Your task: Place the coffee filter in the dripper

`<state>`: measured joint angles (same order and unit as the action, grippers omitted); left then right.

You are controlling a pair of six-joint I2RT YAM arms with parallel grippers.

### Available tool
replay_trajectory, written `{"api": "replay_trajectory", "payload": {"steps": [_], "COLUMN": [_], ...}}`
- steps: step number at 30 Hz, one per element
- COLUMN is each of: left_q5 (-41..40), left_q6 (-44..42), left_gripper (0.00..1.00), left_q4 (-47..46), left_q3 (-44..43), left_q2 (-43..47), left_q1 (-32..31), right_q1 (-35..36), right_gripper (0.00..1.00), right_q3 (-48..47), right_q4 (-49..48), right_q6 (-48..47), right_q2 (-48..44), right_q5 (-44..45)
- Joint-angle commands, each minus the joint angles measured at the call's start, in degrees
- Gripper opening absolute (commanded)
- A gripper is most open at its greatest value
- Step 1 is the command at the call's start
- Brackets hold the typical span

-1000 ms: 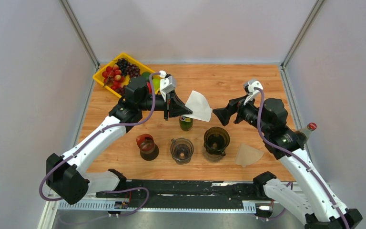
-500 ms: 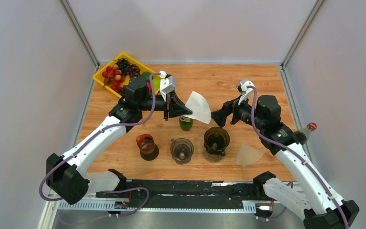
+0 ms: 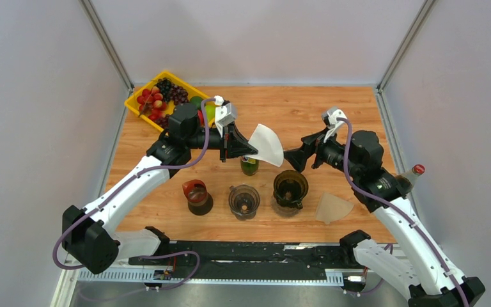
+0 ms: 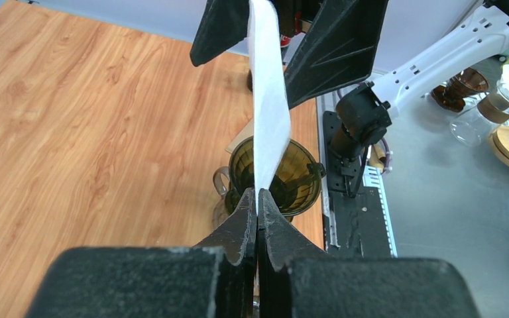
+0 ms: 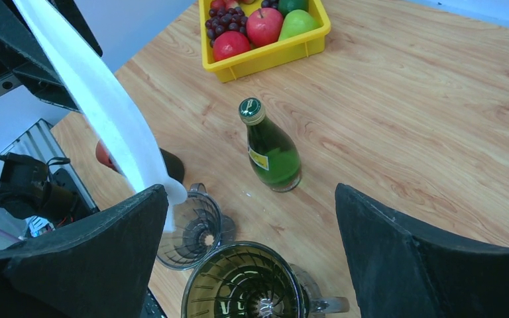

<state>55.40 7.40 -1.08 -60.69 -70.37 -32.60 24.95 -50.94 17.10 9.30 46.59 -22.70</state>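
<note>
The left gripper (image 3: 238, 142) is fully closed, its two fingertips pinching the narrow end of the white coffee filter (image 3: 267, 144). In the left wrist view the pads (image 4: 246, 211) meet on the paper, and the filter (image 4: 268, 99) stands edge-on straight out from the left gripper (image 4: 257, 199), clear of the table (image 3: 332, 109). The right gripper (image 3: 293, 157) faces the left one from the opposite side with its jaws spread as wide as they go and nothing held. The fanned end of the filter reaches between the right gripper's two fingers. In the right wrist view the filter (image 5: 99, 99) curves down to the inner face of one finger (image 5: 106, 258), well apart from the other finger; whether paper and finger touch cannot be told. The amber dripper (image 3: 290, 187) stands on a clear glass mug below the right gripper (image 5: 248, 192) and below and beyond the left fingertips, its mouth (image 5: 242, 288) open upward with no paper in it. A green bottle (image 3: 249, 165) stands under the held filter, just ahead of the left gripper. A clear dripper (image 3: 243, 200) sits just beside the amber one, on the side towards the left arm. A second filter (image 3: 332, 208) lies flat on the table beside the right arm.
</note>
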Motion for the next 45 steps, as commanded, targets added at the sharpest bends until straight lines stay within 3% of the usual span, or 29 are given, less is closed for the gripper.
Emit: {"api": "replay_trajectory", "payload": {"steps": [1,16,34,38,45], "left_q5": [0.6,-1.5,5.4,6.9,5.8], "left_q6": [-1.1,-0.6,-0.2,-0.3,0.5], "left_gripper": [0.0,0.0,0.0,0.0,0.0], "left_q4": [-1.4,0.1,-1.6,-1.9,-2.1], "left_q3": [-0.3,-1.8,-2.2,-2.4,-3.2], "left_q2": [1.0,-1.0,-3.1,-3.6,-4.0], "left_q1": [-0.2,-0.2,-0.2,-0.6,-0.8], "right_q1": [0.0,0.0,0.2,0.7,2.2], "right_gripper": [1.0,1.0,0.94,0.83,0.45], "right_q3": [-1.4,-0.8,-2.2,-2.2,-3.5], "right_q4": [-1.2,-1.5,-13.3,-17.4,-19.4], "right_q6": [-0.3,-0.4,2.8,4.7,6.0], "right_q2": [0.4,-1.9,8.2,9.9,13.1], "right_q5": [-3.5,-7.1,-22.4,-24.5,-27.6]}}
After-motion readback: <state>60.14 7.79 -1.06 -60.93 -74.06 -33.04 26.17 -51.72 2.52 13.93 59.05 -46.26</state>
